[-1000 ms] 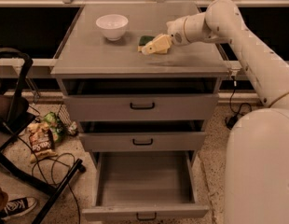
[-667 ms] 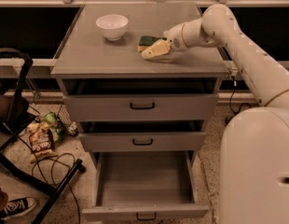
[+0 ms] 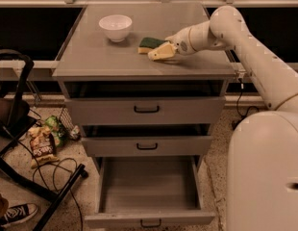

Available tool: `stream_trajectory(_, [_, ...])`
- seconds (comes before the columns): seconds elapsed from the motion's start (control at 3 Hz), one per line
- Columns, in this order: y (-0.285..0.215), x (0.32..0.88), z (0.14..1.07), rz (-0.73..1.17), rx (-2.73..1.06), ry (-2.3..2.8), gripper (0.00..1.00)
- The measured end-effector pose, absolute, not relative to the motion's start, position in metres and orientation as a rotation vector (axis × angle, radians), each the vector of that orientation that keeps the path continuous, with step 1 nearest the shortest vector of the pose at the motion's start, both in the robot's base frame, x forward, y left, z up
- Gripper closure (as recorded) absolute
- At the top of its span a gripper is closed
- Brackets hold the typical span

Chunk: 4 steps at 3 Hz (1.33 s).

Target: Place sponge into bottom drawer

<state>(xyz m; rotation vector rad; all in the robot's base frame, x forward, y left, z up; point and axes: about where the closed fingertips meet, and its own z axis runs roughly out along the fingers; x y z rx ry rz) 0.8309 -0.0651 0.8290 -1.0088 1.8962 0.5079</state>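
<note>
The sponge [image 3: 149, 43], dark green on pale yellow foam, lies on the grey cabinet top [image 3: 105, 57], right of the white bowl [image 3: 115, 27]. My gripper [image 3: 161, 52] reaches in from the right and sits low over the top, right up against the sponge's right front side. The sponge's right end is partly hidden behind it. The bottom drawer [image 3: 148, 219] is pulled out, and its inside shows nothing in it. The two drawers above it are partly pulled out.
My white arm [image 3: 245, 42] and base [image 3: 266, 172] fill the right side. On the floor at the left are a black chair frame [image 3: 14, 109], cables, snack bags [image 3: 42, 146] and a shoe [image 3: 17, 214]. A dark window ledge runs behind the cabinet.
My gripper has dropped a little lower and nearer toward the cabinet top by the sponge. More of the sponge's green face now shows to its left. The drawers have not moved.
</note>
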Motion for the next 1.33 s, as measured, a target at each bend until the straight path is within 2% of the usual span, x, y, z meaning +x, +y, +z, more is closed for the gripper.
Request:
stream_trajectory(0.33, [-0.065, 0.831, 0.835, 0.508, -1.009, 1.896, 0.84])
stream_trajectory(0.67, [-0.065, 0.831, 0.838, 0.508, -1.009, 1.896, 1.00])
stream_trajectory(1.0, [-0.072, 0.808, 0.849, 0.468, -1.028, 1.928, 1.00])
stream_trajectory(1.33, [-0.122, 0.725, 0.885, 0.318, -1.030, 2.062, 1.00])
